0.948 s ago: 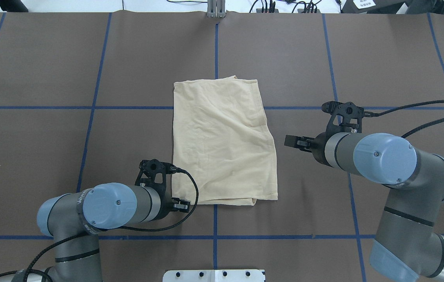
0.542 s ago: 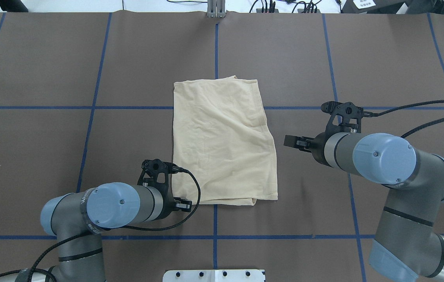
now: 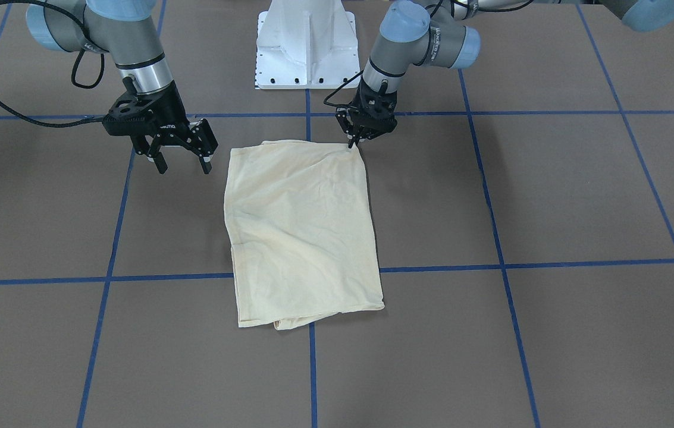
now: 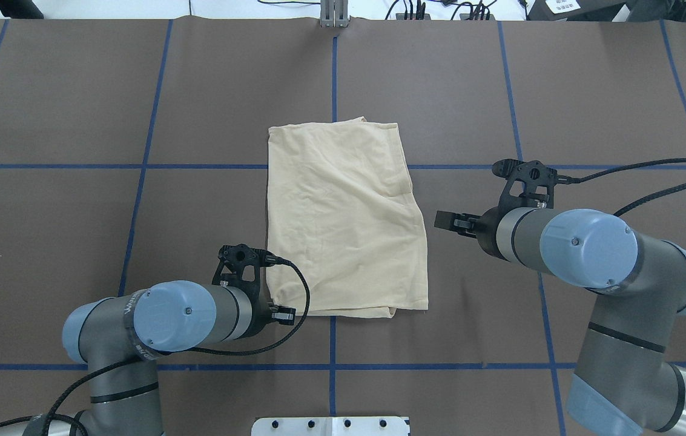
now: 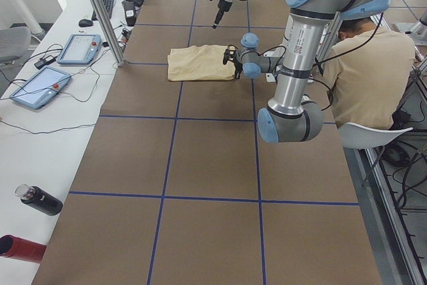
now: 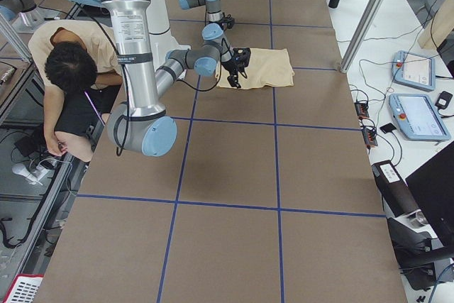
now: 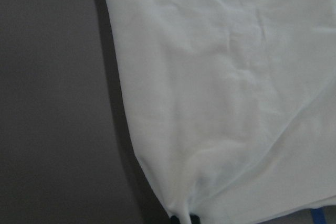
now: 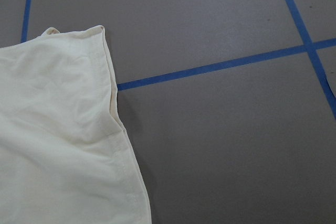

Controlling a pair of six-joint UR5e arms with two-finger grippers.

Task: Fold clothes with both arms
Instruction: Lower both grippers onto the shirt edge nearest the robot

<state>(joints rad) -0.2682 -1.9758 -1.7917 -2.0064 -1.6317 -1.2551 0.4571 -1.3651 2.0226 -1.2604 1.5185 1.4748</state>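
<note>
Slightly closer to T-shirt (image 4: 343,224) now: right gripper (image 3: 182,164), fingers apart, hovering just off its right edge, nothing held. Guess it's lining up a grab. Meanwhile left gripper (image 3: 353,141) clamped on T-shirt's robot-side left corner, likely to lift for next fold. T-shirt itself flat, folded, mid surface (image 4: 76,242).

The pale, wrinkled T-shirt (image 7: 226,93) fills the right, its edge slanting across the dark surface (image 7: 52,103). Its corner puckers between the jaws of the left gripper (image 7: 184,219) at the bottom edge; blue tape (image 7: 319,214) shows lower right.
</note>
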